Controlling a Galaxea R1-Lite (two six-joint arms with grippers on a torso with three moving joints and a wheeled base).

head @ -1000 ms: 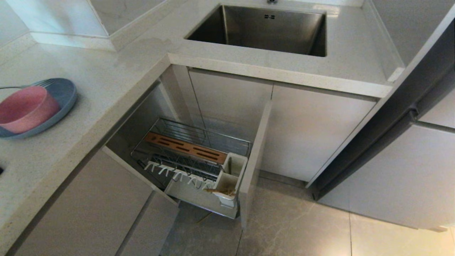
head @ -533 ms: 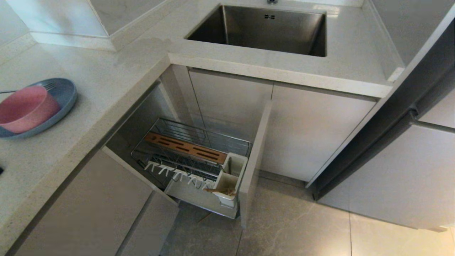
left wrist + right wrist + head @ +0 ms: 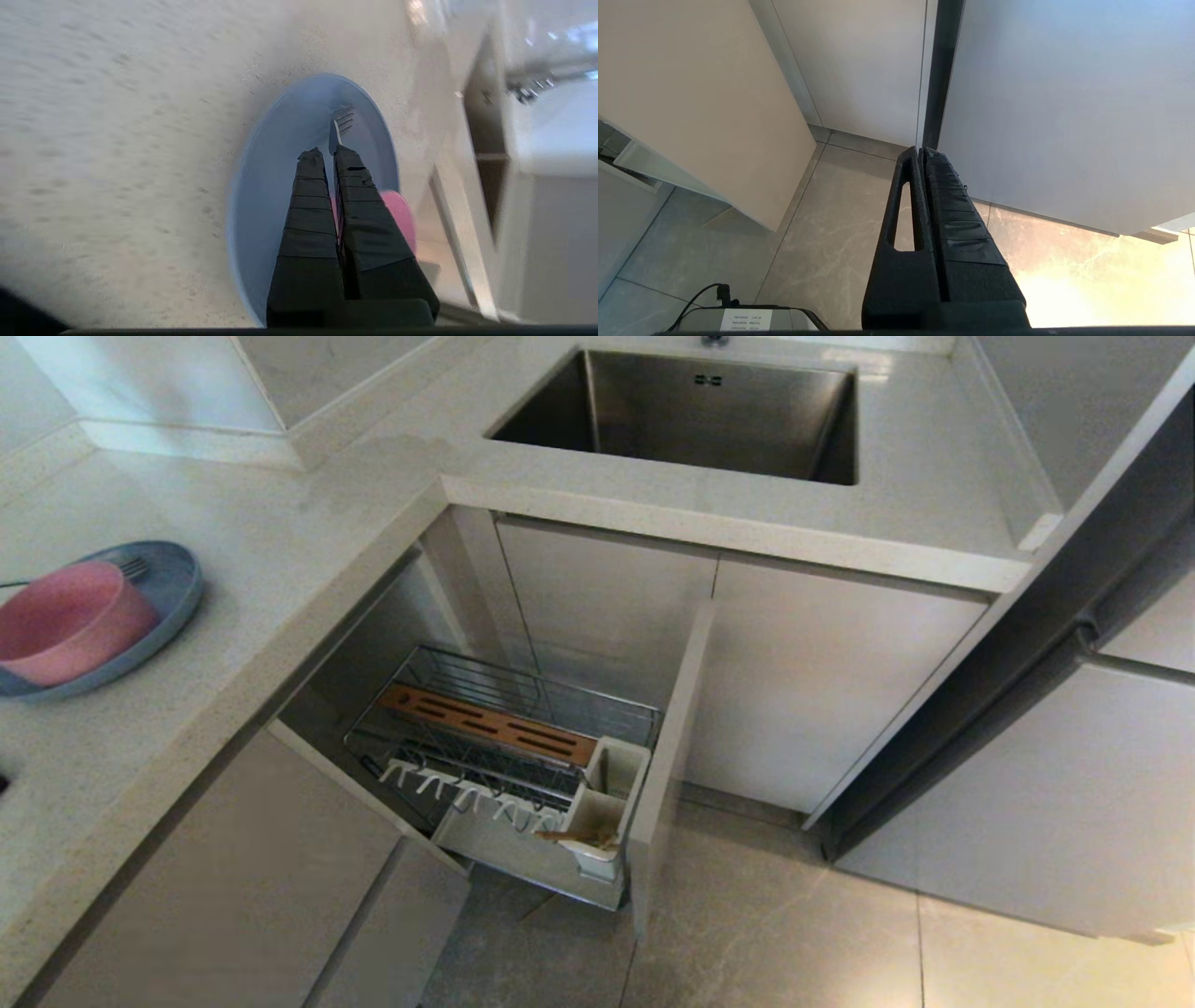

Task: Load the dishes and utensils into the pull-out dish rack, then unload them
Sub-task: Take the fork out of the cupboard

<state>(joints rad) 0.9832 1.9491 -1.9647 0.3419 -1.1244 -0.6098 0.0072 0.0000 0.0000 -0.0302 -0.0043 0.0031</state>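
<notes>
The fork (image 3: 340, 123) lay on the blue plate (image 3: 280, 154) beside the pink bowl (image 3: 399, 214), all on the counter (image 3: 280, 551) to the left of the pulled-out dish rack (image 3: 504, 747). The left gripper (image 3: 327, 156) was clenched on the fork's handle (probably to set it down on the plate; the chopsticks rested in the rack's white cup (image 3: 607, 793)). The right gripper (image 3: 922, 151) hung pressed shut and empty above the floor (image 3: 822, 233).

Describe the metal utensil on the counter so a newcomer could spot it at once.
Left of the steel sink, on the pale countertop, sits a blue plate carrying a pink bowl. The fork lies on the plate behind the bowl: slim, silver, tines showing, the only metal piece there.
</notes>
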